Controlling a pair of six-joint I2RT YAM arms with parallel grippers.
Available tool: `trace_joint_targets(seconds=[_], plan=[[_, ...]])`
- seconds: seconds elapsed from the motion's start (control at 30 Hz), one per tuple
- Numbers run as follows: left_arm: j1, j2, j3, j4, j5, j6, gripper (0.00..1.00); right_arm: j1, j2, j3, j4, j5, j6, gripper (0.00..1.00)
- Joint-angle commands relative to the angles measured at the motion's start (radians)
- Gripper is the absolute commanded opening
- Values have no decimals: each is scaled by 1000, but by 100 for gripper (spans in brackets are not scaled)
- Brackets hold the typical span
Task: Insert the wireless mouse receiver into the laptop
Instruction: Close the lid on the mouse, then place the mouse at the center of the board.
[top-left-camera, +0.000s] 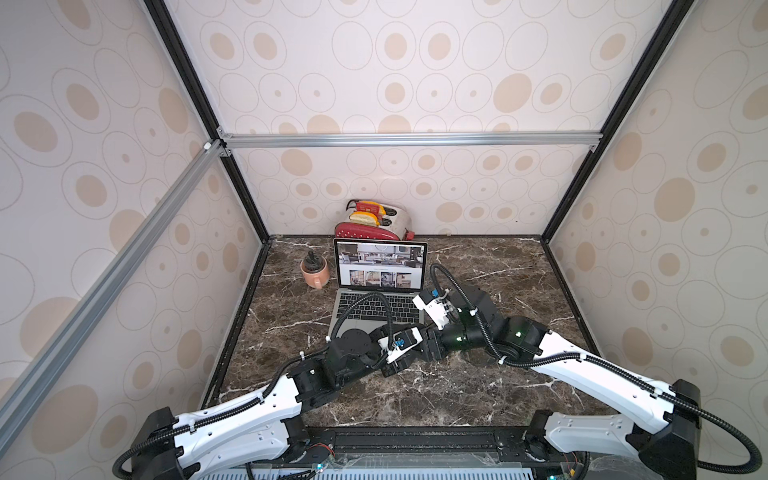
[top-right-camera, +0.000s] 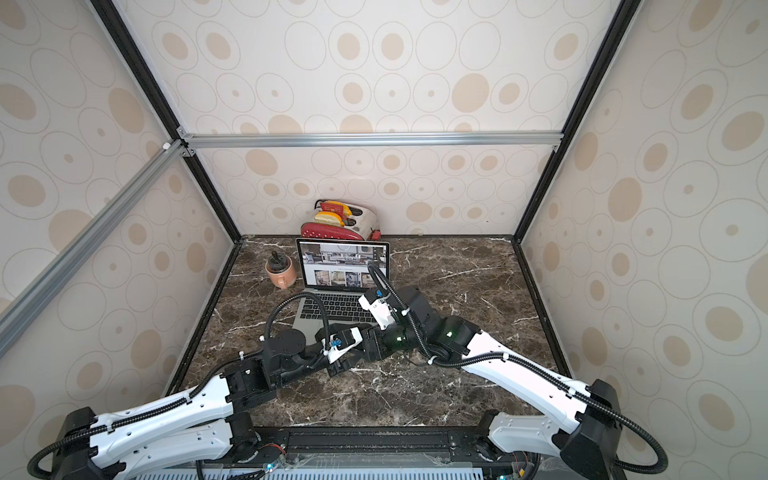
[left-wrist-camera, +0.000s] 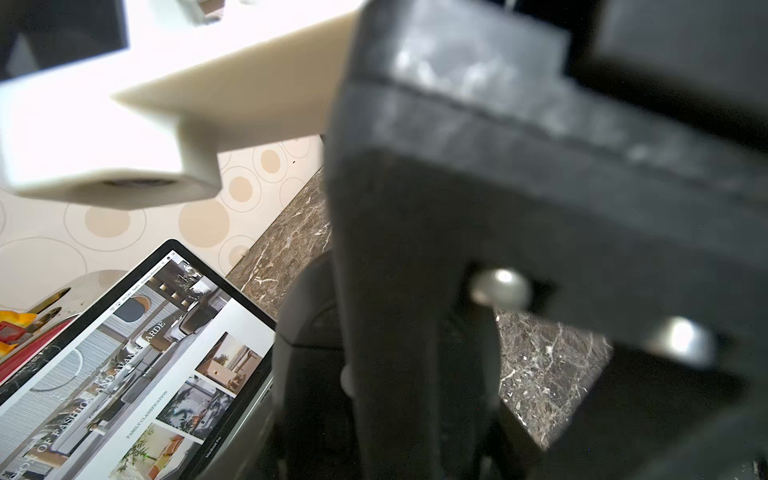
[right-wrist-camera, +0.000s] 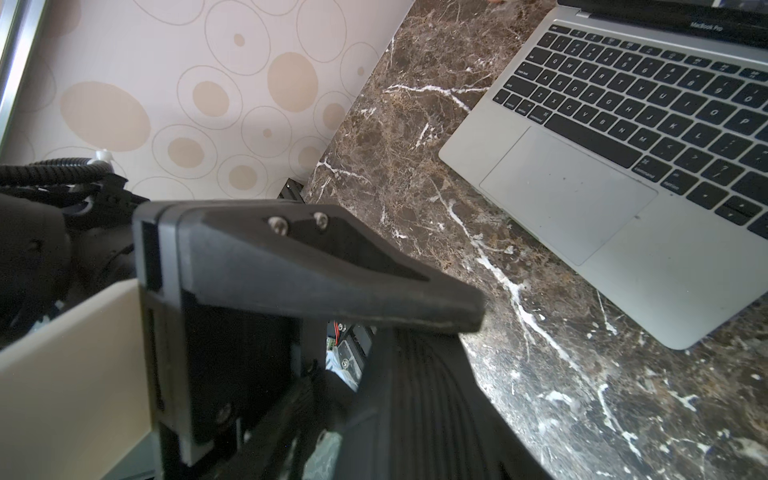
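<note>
laptop (top-left-camera: 380, 266): middle of the table (top-left-camera: 478, 395), toward the far half; also in a top view (top-right-camera: 343, 264), lid open
laptop axis: long side runs left-right, about square with the far wall (top-left-camera: 415, 83); hinge and screen on far side, trackpad on near side
laptop facing: screen faces near, tilted back a bit; shows a white page of room photos in left wrist view (left-wrist-camera: 137, 374); keys and trackpad show bare in right wrist view (right-wrist-camera: 582, 199)
toaster (top-left-camera: 374, 226): right behind the lid, at the far wall; red side panel, yellow and red items in its slots
mug (top-left-camera: 316, 274): pink, just left of the screen, not touching it; dark thing inside, handle toward near
table: brown marble with white veins
walls: pale with beige ovals
left gripper (top-left-camera: 420, 348): at laptop's near-right corner, pointing right; claw closed together, cannot tell if anything is pinched
right gripper (top-left-camera: 432, 347): nose to nose with the left one, pointing left; apart or together, cannot tell, wrist views blurred and overlapping
in the way: both wrists cover the near edge and trackpad in both top views
left arm cable (top-left-camera: 365, 297): loops over the keyboard
right arm cable (top-left-camera: 440, 274): arcs across the screen's right edge
right arm wrist block (top-left-camera: 478, 299): just beside the laptop's right side
receiver: too small or hidden between the claws, cannot place it
</note>
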Motion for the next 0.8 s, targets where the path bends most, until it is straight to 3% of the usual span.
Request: trace_joint_targets(seconds=[0.0,0.4,0.77], plan=[[4,5,49,34,-25,-14,0,-9,-42,1,-31,-31,-8,55],[4,18,49,31,-25,-12,0,-49,-41,48,-69,-66,-34,61],[3,15,51,25,-8,-15,0,-72,-2,45,-32,-69,-34,50]])
